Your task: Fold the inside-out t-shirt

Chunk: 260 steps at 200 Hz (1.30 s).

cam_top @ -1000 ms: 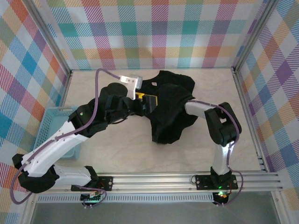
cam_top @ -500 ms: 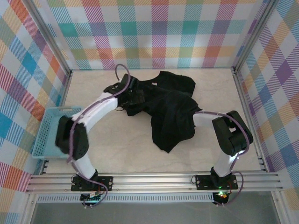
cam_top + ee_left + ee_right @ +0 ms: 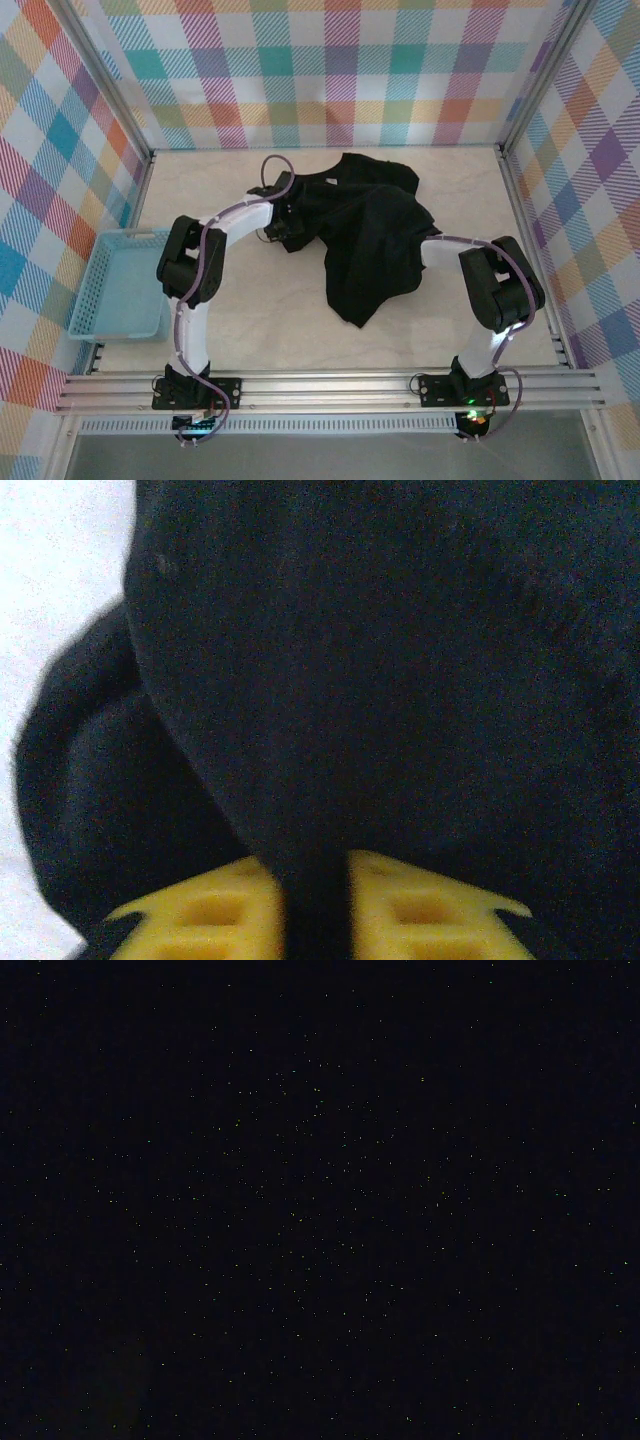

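Black t-shirt [image 3: 372, 238] lies in a crumpled heap on the pale worktop [image 3: 260, 320]. It sits toward the back, a bit right of the middle. One end of the heap is near the back wall and the other end comes to a point nearer the front. The left arm [image 3: 190, 275] bends at the elbow and reaches across to the left edge of the cloth. The left pincer [image 3: 284, 222] is right there, touching the dark cloth. From up here it is too small and dark to tell how its fingers stand. The right arm [image 3: 498, 288] bends too, and its white part runs up to the right edge of the t-shirt and goes under the cloth. I cannot tell if the right pincer is spread or pressed together. A blue basket [image 3: 118, 285] sits at the left side of the worktop, well apart from the t-shirt. Bright checked walls [image 3: 320, 70] stand around the worktop.

From the left wrist, two yellow fingers [image 3: 225, 915] show at the bottom. They are close together, and a thin fold of black cloth is pinched between them. More black cloth hangs in front and looks blurry. A bit of white worktop shows at the left.

From the right wrist, all looks black with tiny bright dots. I cannot tell what it is.
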Available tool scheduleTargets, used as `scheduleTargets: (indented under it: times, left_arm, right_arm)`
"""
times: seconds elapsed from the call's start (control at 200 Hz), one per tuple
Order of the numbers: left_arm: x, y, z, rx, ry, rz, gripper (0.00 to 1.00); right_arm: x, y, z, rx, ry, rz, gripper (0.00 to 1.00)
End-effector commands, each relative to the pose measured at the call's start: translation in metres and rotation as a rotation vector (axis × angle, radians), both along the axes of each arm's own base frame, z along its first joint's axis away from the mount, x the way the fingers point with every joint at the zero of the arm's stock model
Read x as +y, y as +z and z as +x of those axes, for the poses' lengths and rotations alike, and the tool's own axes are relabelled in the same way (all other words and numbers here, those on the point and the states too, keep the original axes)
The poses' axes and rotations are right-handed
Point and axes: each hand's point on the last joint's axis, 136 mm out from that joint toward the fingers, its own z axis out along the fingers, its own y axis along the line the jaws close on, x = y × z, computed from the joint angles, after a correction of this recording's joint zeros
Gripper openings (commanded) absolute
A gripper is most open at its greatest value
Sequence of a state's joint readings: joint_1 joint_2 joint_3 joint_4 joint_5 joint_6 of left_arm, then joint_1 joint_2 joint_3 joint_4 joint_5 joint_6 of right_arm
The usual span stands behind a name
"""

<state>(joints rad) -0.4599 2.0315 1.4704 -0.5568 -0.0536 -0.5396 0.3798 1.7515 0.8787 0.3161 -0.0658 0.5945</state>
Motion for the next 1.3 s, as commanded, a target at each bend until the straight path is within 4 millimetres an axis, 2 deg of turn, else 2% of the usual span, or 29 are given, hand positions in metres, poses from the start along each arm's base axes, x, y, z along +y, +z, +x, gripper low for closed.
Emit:
scheduleTargets:
  times: [0.0, 0.09, 0.15, 0.19, 0.32, 0.415, 0.48, 0.55, 0.59, 0.67, 0.74, 0.815, 0.925, 1.04, 1.105, 1.175, 1.295]
  left_arm:
    - [-0.03, 0.033, -0.027, -0.048, -0.008, -0.201, 0.02]
    - [-0.05, 0.053, -0.054, -0.101, -0.026, -0.305, 0.0]
    - [-0.061, 0.06, -0.077, -0.113, -0.054, -0.334, 0.0]
    - [-0.072, 0.072, -0.085, -0.156, -0.073, -0.384, 0.0]
    - [-0.093, 0.086, -0.122, -0.189, -0.123, -0.515, 0.0]
    - [-0.099, 0.091, -0.142, -0.196, -0.154, -0.576, 0.0]
    - [-0.09, 0.088, -0.149, -0.2, -0.152, -0.553, 0.0]
    - [-0.068, 0.08, -0.149, -0.208, -0.128, -0.46, 0.0]
    - [-0.058, 0.076, -0.147, -0.203, -0.113, -0.438, 0.05]
    - [-0.035, 0.07, -0.139, -0.185, -0.061, -0.427, 0.31]
    - [-0.018, 0.079, -0.126, -0.213, -0.049, -0.392, 0.52]
    - [-0.018, 0.102, -0.113, -0.277, -0.115, -0.333, 0.72]
    - [-0.037, 0.126, -0.096, -0.356, -0.242, -0.328, 0.93]
    - [-0.052, 0.128, -0.082, -0.395, -0.314, -0.335, 1.0]
    - [-0.063, 0.125, -0.077, -0.395, -0.348, -0.361, 1.0]
    - [-0.078, 0.12, -0.074, -0.385, -0.384, -0.394, 1.0]
    - [-0.1, 0.114, -0.078, -0.387, -0.456, -0.417, 0.95]
  right_arm:
    - [0.011, 0.01, 0.008, -0.051, 0.05, 0.106, 0.9]
    - [0.02, 0.018, 0.01, -0.08, 0.103, 0.221, 0.91]
    - [0.027, 0.023, 0.013, -0.103, 0.13, 0.271, 0.9]
    - [0.031, 0.026, 0.013, -0.116, 0.147, 0.296, 0.9]
    - [0.038, 0.029, 0.016, -0.126, 0.163, 0.354, 0.91]
    - [0.046, 0.033, 0.016, -0.126, 0.208, 0.391, 0.9]
    - [0.052, 0.039, 0.014, -0.121, 0.248, 0.42, 0.88]
    - [0.055, 0.05, 0.009, -0.135, 0.274, 0.435, 0.87]
    - [0.053, 0.058, 0.006, -0.149, 0.283, 0.438, 0.87]
    - [0.055, 0.079, -0.002, -0.189, 0.328, 0.438, 0.87]
    - [0.059, 0.096, -0.012, -0.223, 0.385, 0.448, 0.86]
    - [0.059, 0.107, -0.02, -0.245, 0.407, 0.443, 0.86]
    - [0.06, 0.112, -0.026, -0.253, 0.434, 0.416, 0.85]
    - [0.063, 0.12, -0.03, -0.261, 0.447, 0.391, 0.85]
    - [0.066, 0.126, -0.031, -0.274, 0.464, 0.387, 0.85]
    - [0.073, 0.124, -0.037, -0.25, 0.488, 0.372, 0.85]
    - [0.079, 0.126, -0.039, -0.249, 0.495, 0.353, 0.85]
